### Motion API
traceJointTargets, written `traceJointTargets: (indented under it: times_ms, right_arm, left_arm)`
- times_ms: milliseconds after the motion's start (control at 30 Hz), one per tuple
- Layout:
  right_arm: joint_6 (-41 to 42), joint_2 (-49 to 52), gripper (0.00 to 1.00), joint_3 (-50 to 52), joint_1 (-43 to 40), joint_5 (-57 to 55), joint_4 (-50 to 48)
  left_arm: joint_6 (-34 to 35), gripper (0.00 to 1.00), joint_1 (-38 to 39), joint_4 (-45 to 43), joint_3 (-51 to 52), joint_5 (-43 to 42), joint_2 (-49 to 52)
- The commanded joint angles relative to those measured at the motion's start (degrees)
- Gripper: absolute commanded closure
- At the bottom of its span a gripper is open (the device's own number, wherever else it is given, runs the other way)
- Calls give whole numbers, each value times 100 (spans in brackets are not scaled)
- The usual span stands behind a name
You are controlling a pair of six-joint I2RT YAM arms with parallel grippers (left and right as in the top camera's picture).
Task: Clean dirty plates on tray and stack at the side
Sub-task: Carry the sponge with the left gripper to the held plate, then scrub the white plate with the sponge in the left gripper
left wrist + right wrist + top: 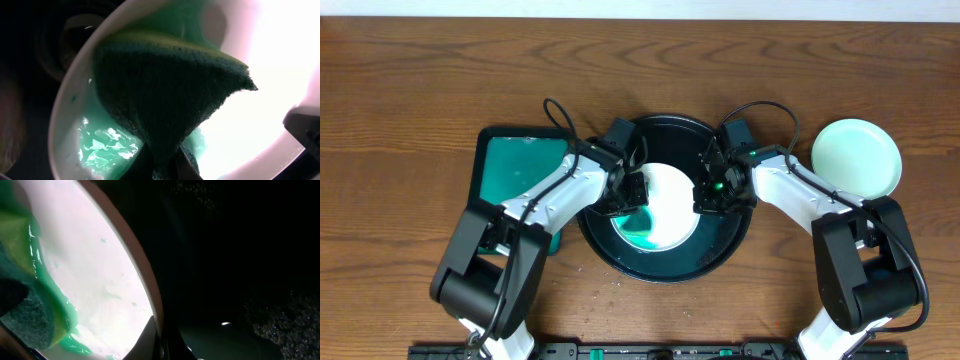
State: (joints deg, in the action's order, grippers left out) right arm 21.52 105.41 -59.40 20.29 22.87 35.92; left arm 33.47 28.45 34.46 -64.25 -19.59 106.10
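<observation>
The round black tray [660, 272] holds one white plate [672, 198] with a wet green smear [638, 228] on its lower left part. My left gripper [632, 192] is shut on a dark green sponge [165, 85] with a yellow back, and the sponge presses on the plate [260, 115] beside the smear [107, 145]. On the plate's right rim [145, 290], my right gripper [712, 192] is shut, one finger on each side of the edge. The right wrist view also catches the sponge [20, 305] and the dark tray floor [240, 255]. A clean pale plate [856, 158] lies on the table to the right of the tray.
A green rectangular tray with a black rim [520, 165] lies left of the round tray, under the left arm. Both arms reach in from the near edge over the brown wooden table [420, 80].
</observation>
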Motion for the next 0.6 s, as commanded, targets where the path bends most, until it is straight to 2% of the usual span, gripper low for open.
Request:
traceJointTargets:
  times_ms: [0, 267, 500, 567]
  right_arm:
    - [35, 37, 99, 31, 125, 332, -37]
    - [33, 37, 99, 31, 125, 334, -9]
    - [33, 37, 99, 31, 125, 334, 87]
    - [33, 37, 99, 31, 125, 334, 116]
  left_arm:
    - [133, 93, 186, -68, 59, 249, 564]
    - [210, 93, 1102, -940, 59, -922, 1123]
    - [479, 93, 1204, -1467, 48, -1069, 1123]
    - [518, 93, 1069, -1504, 48, -774, 1123]
